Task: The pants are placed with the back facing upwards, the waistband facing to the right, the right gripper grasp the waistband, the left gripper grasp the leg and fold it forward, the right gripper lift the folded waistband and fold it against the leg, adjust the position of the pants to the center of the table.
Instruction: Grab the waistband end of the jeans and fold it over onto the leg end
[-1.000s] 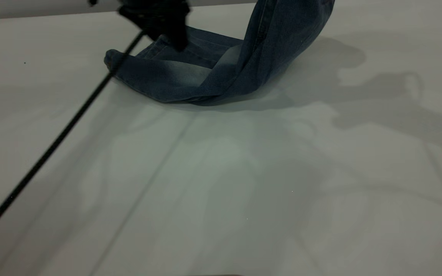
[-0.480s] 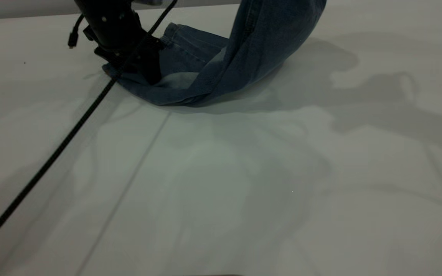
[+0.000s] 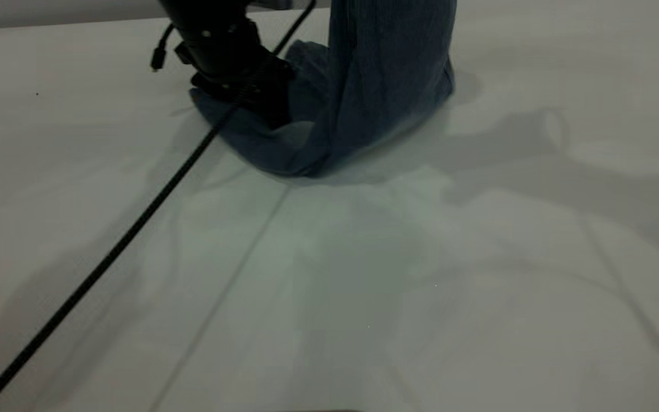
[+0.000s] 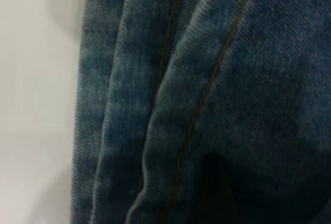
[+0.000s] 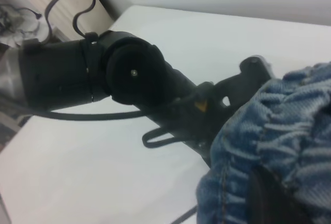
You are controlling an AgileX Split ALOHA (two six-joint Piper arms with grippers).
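Here the right gripper [image 5: 269, 198] is pinching the waistband [image 5: 289, 131], hanging the pants [image 3: 386, 80] at upper center; the left gripper [image 3: 272, 111], grip unclear, is pinning the leg [image 3: 284, 149]. Next: lay the waistband over it.

pants [image 3: 364, 103] on table [image 3: 478, 286], far centre | left gripper [image 3: 275, 111] on their left part | waistband [image 5: 279, 146] raised

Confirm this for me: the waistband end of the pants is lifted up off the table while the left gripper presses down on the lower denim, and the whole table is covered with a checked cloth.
One thing is wrong: no checked cloth. The exterior view shows a plain white table. The rest stands: the pants rise out of view at the waistband end, and the left gripper is down on the lower denim.
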